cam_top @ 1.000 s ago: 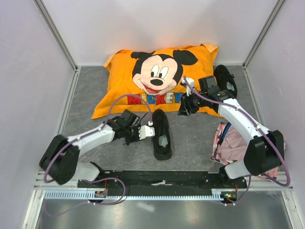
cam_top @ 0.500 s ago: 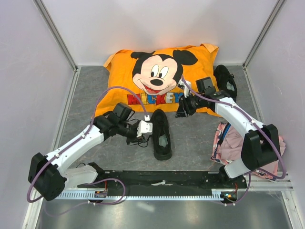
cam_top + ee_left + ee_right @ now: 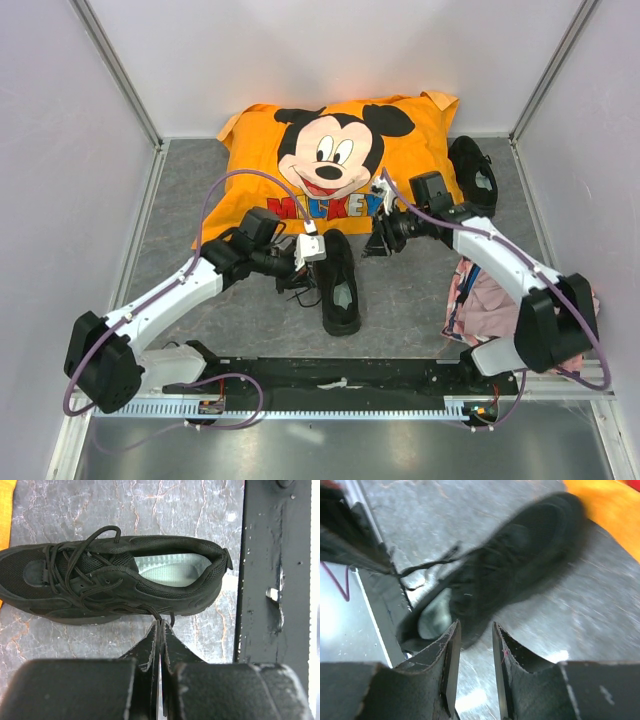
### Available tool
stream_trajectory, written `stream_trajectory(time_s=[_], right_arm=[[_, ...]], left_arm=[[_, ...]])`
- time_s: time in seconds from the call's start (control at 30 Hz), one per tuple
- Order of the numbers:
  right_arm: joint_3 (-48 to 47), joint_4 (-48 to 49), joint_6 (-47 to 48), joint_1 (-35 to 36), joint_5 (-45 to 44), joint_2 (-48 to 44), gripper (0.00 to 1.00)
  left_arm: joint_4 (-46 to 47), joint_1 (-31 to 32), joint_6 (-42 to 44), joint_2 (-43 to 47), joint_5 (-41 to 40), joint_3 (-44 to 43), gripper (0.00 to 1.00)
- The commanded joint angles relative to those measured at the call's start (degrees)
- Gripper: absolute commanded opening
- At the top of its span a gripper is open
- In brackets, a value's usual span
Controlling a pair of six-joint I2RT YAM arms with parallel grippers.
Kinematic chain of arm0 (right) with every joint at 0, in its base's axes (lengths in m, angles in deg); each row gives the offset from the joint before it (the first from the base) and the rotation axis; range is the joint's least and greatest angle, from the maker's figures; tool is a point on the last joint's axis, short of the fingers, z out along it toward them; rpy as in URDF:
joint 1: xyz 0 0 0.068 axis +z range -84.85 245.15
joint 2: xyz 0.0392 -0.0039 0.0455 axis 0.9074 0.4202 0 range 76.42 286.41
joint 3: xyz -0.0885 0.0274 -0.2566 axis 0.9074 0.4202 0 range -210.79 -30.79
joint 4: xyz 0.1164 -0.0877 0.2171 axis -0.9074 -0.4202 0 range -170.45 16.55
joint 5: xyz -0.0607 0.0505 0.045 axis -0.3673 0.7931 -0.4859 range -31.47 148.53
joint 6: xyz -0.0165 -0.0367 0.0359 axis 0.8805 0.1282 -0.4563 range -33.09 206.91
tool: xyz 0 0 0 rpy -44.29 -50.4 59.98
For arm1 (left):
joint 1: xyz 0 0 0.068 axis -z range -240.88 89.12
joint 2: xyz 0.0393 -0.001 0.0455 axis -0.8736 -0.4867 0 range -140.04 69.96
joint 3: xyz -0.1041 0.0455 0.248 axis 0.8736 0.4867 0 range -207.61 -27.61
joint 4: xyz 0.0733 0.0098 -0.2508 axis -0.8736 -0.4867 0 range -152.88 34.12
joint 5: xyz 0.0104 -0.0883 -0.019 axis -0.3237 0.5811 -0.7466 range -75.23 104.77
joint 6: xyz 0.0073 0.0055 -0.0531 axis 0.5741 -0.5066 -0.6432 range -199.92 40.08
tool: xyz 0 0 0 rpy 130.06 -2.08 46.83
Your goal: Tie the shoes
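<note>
One black shoe (image 3: 340, 285) lies mid-table, toe toward the pillow; in the left wrist view this shoe (image 3: 115, 580) shows its pale insole and loose laces. My left gripper (image 3: 311, 267) sits at its left side, shut on a thin black lace (image 3: 158, 615) that runs from the shoe into the left gripper (image 3: 161, 623). My right gripper (image 3: 378, 244) hovers just right of the toe. In its own view the right gripper (image 3: 473, 630) is open with nothing between the fingers, and the shoe (image 3: 505, 580) is blurred. The second shoe (image 3: 476, 176) lies at the back right.
An orange Mickey pillow (image 3: 330, 150) fills the back of the table, its front edge near the shoe's toe. A pink cloth (image 3: 492, 300) lies at the right beside the right arm. A black rail (image 3: 340, 375) runs along the near edge. Walls enclose three sides.
My left gripper has shifted up along the shoe's left side, still pinching the lace. My right gripper has moved left and down toward the toe, and its jaws have narrowed.
</note>
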Motion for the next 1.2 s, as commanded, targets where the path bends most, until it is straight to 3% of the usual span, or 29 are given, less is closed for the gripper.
stream_trajectory(time_s=[0.0, 0.13, 0.23, 0.7, 0.83, 0.97, 1.1, 1.17], right_arm=[[6.25, 12.43, -6.68, 6.44, -0.2, -9.66, 0.38], [13.82, 25.53, -16.53, 15.12, -6.86, -14.59, 0.38], [14.45, 28.89, -18.57, 18.83, -9.08, -13.55, 0.4], [15.67, 32.59, -21.39, 24.29, -13.57, -7.04, 0.44], [16.81, 32.68, -20.94, 25.08, -13.83, -6.07, 0.36], [17.61, 32.94, -20.77, 25.87, -14.62, -5.11, 0.35], [16.73, 32.86, -20.42, 26.05, -15.15, -4.75, 0.25], [16.47, 32.68, -20.16, 26.05, -14.98, -4.75, 0.1]], left_arm=[[3.98, -2.4, -7.11, 2.41, 3.01, 1.96, 0.02], [6.79, -2.94, -11.86, 1.45, 4.51, 1.0, 0.02], [8.03, -2.94, -13.53, 0.83, 5.21, 0.65, 0.01], [8.47, -3.38, -14.24, 1.8, 5.21, 0.82, 0.02], [9.17, -3.47, -14.59, 1.89, 5.39, 1.44, 0.02], [9.44, -3.64, -14.77, 1.97, 5.74, 1.26, 0.02], [9.35, -3.82, -14.68, 2.24, 5.83, 1.0, 0.02], [9.18, -3.9, -14.6, 2.5, 6.0, 0.82, 0.01]])
